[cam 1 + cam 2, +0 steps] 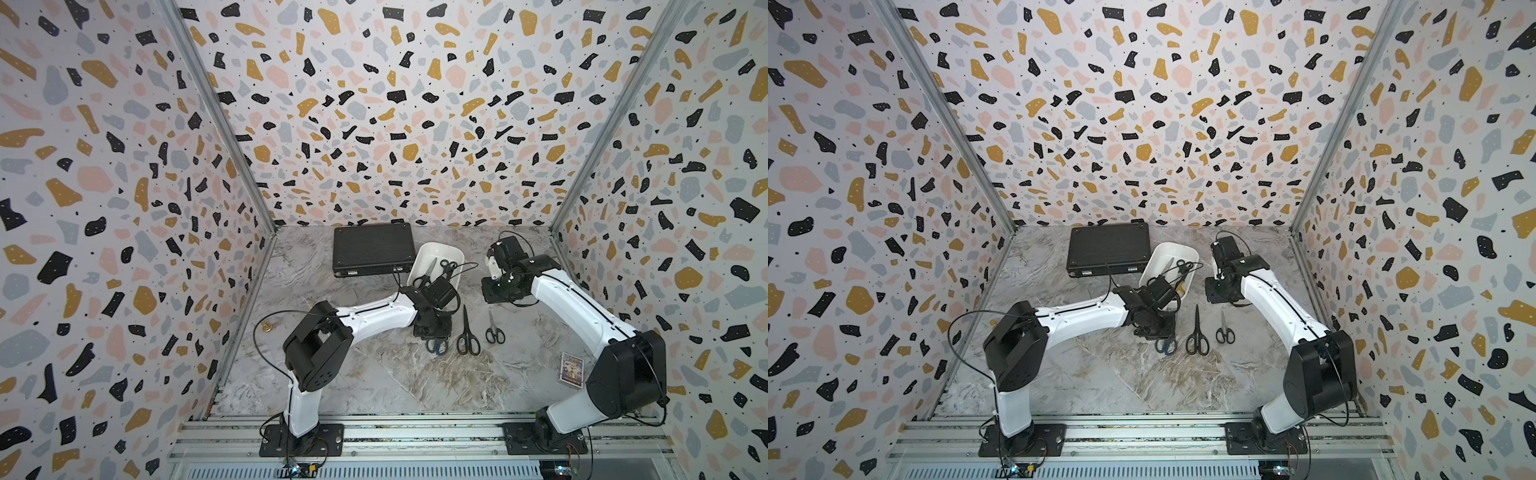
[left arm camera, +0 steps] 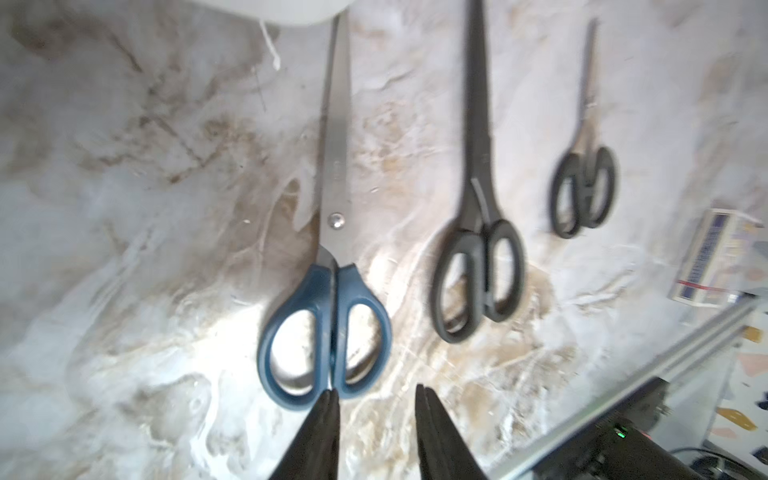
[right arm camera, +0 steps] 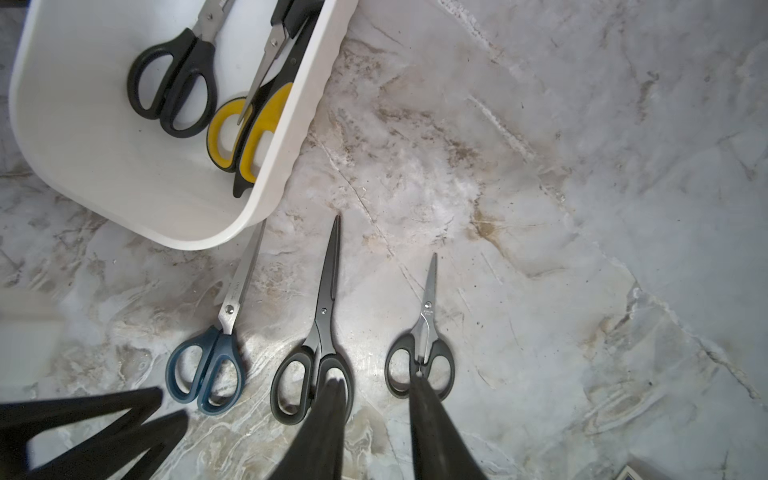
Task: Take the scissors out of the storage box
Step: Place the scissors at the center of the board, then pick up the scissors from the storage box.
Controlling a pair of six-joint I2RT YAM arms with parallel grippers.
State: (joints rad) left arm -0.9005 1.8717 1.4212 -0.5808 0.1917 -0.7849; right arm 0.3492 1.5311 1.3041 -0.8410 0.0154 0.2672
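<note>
Toward the far edge of the grey marble-patterned table [image 1: 374, 374], the shallow white plastic storage box [image 3: 124, 199] lies at a slant. Three pairs are in it: black-handled steel scissors [image 3: 174, 83], yellow-and-black-handled scissors [image 3: 245, 129] against one wall, and a third steel pair [image 3: 272, 43] whose tip rests over the yellow loops.

Between the box and the front edge, three more pairs lie in a row, blades toward the far edge and handles toward the front. They are blue-grey-handled steel scissors [image 2: 332, 232], large all-black scissors [image 2: 478, 249] and small black-handled scissors [image 2: 584, 191].

The left gripper [image 2: 374, 392] sits low beside the blue-grey handles, jaws apart with nothing between them. The right gripper [image 3: 375, 380] hangs above the row, also parted and empty.

About half the task looks done. The boxed pairs lie beyond the left gripper, toward the far edge, just past the blue-grey blade tip. Their long axes follow the box's slanted length, and two have their loops at its near end. The left arm seems nearer, and its jaws would need turning across that slant.
</note>
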